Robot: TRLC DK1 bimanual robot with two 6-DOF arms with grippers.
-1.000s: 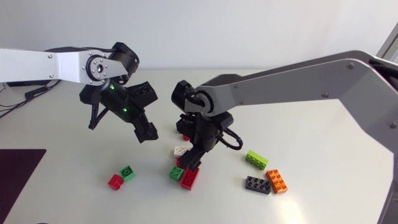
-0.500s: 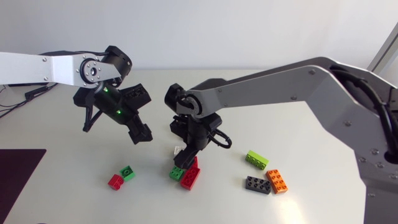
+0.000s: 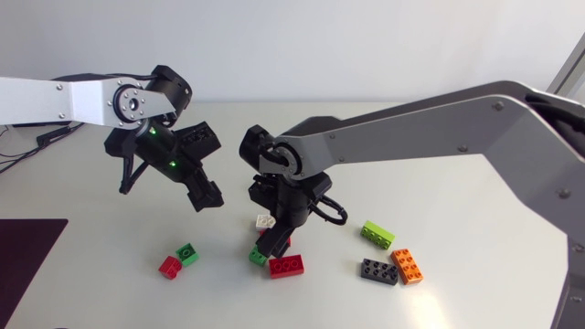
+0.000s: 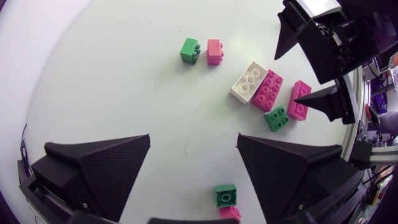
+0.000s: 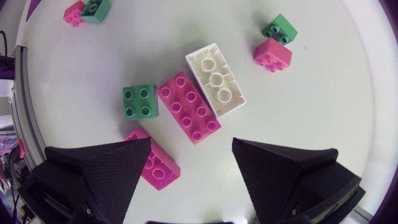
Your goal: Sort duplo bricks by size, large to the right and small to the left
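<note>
Right gripper [image 5: 191,144] hangs released and empty, long red brick [image 5: 188,107] just ahead of its fingers; advise squaring to its long sides, clear of white brick [image 5: 215,79] alongside. Left gripper [image 4: 193,138] likewise released

Right end effector [image 3: 272,243] near red brick [image 3: 286,266]

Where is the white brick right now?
The white brick lies ahead of the right claw in the right wrist view, alongside a long red brick; in the head view it is near the centre, beside that claw.
</note>
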